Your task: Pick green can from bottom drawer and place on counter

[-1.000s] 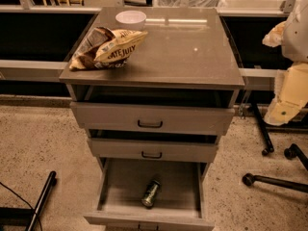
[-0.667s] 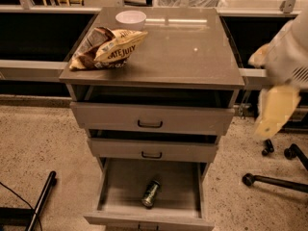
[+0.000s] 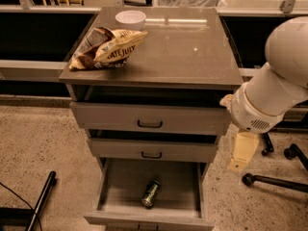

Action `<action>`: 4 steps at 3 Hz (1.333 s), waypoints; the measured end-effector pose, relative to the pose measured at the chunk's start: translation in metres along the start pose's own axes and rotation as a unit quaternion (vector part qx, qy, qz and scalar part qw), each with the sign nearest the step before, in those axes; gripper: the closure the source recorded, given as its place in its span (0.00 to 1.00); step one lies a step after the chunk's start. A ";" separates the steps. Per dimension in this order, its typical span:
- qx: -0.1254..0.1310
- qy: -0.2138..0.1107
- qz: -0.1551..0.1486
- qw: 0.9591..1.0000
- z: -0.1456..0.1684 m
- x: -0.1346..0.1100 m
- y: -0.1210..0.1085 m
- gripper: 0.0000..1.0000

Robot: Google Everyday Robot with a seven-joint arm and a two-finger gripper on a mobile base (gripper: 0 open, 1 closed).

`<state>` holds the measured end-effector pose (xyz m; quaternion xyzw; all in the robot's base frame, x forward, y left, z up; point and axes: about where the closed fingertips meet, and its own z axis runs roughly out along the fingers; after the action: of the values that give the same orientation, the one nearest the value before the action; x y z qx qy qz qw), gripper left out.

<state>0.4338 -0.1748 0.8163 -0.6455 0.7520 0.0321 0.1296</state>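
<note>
At far left a dark pole (image 3: pixel 41 201) lies on the speckled floor. On the counter (image 3: pixel 192 52), a crumpled chip bag (image 3: pixel 106 47) rests at the left edge, with a white bowl (image 3: pixel 131 18) just behind it near the back. Below the counter, the top drawer (image 3: pixel 192 121) and the middle drawer (image 3: pixel 120 149) stand slightly pulled out, each with a dark handle. The bottom drawer (image 3: pixel 149 219) is drawn well out. The green can (image 3: pixel 150 194) lies on its side on the drawer floor, near the middle and towards the front, angled a little, touching no wall. To the right of the cabinet, the white arm (image 3: pixel 274 90) reaches in from the upper right. The pale yellowish gripper (image 3: pixel 243 150) hangs below it, beside the middle drawer's right end, over the floor. It is well apart from the can and touches no drawer. The claw is open. The wheeled base of a chair (image 3: pixel 274 179) sits further right.
</note>
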 end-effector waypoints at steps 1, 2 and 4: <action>-0.007 -0.001 -0.003 1.000 0.009 -0.003 -0.003 0.00; -0.049 -0.004 -0.024 0.999 0.112 0.029 0.017 0.00; -0.058 -0.038 -0.078 0.994 0.181 0.030 0.029 0.00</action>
<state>0.4290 -0.1598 0.6308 -0.7071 0.6906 0.0904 0.1224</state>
